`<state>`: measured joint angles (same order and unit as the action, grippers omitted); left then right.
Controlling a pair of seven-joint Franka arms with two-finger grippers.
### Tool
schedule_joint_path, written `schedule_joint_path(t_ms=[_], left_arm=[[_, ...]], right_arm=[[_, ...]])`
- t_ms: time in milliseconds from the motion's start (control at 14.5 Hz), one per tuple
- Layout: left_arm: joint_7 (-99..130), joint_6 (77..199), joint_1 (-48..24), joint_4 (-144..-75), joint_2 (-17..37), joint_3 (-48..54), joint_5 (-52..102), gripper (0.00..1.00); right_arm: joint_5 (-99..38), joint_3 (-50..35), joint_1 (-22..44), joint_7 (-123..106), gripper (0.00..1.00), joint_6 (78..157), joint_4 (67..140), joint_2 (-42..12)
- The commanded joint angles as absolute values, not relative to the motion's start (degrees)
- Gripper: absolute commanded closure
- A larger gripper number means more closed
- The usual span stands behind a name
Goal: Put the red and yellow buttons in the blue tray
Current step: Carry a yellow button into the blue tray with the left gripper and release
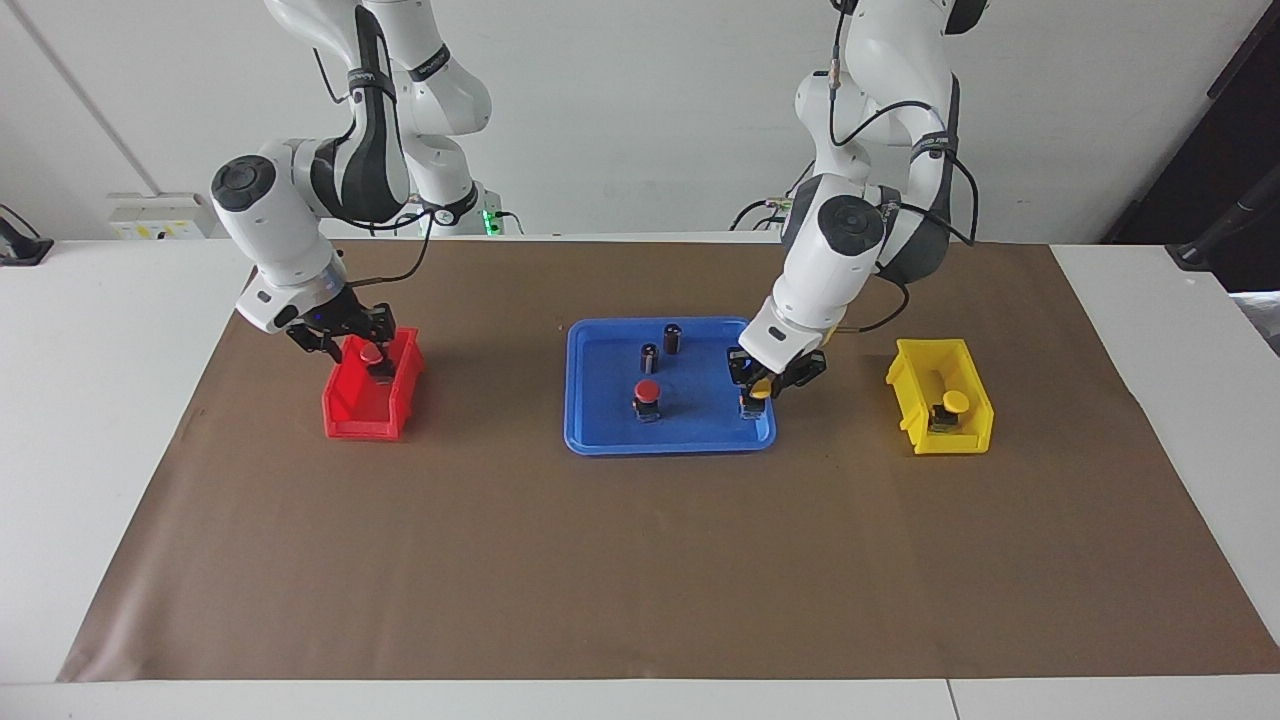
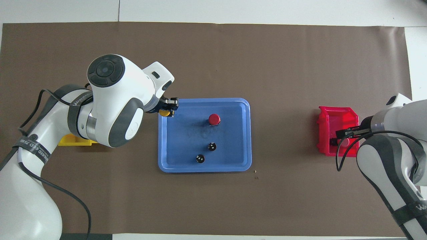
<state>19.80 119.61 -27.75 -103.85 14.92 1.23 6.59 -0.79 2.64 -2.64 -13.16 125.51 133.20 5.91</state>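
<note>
While clamped in the left tool (image 1: pixel 757 384), yellow button (image 1: pixel 760 392) shows round cap, dark body, over blue tray (image 1: pixel 600 420), right tool (image 1: pixel 355 340) open over red button (image 1: pixel 371 354).

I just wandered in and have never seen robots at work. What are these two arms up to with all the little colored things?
They are gathering push-buttons into the blue tray. The left gripper holds a yellow button low over the tray's corner nearest the yellow bin, where another yellow button waits. The right gripper is coming down above the red bin, open over a red button. One red button and two dark cylinders already stand in the tray.
</note>
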Motion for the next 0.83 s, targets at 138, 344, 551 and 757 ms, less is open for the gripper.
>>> schedule_joint_path(t_ms=[138,344,551,757], left_arm=[[19.95,119.97,-32.25,-99.32,19.5,0.18,8.09,0.67],[20.48,121.19,-33.39,-99.23,19.77,0.18,8.79,0.67],[20.57,121.55,-34.36,-99.14,20.65,0.18,9.84,0.67],[20.57,121.99,-34.98,-99.32,20.92,0.18,9.93,0.66]], right_arm=[[-0.97,1.93,-3.17,-14.33,0.35,127.7,136.41,7.73],[-0.97,1.93,-2.99,-14.33,0.35,128.58,137.63,7.91],[-0.97,1.93,-3.16,-14.85,0.35,129.37,138.43,7.65],[-0.97,1.93,-3.16,-14.85,0.35,130.16,138.78,7.65]])
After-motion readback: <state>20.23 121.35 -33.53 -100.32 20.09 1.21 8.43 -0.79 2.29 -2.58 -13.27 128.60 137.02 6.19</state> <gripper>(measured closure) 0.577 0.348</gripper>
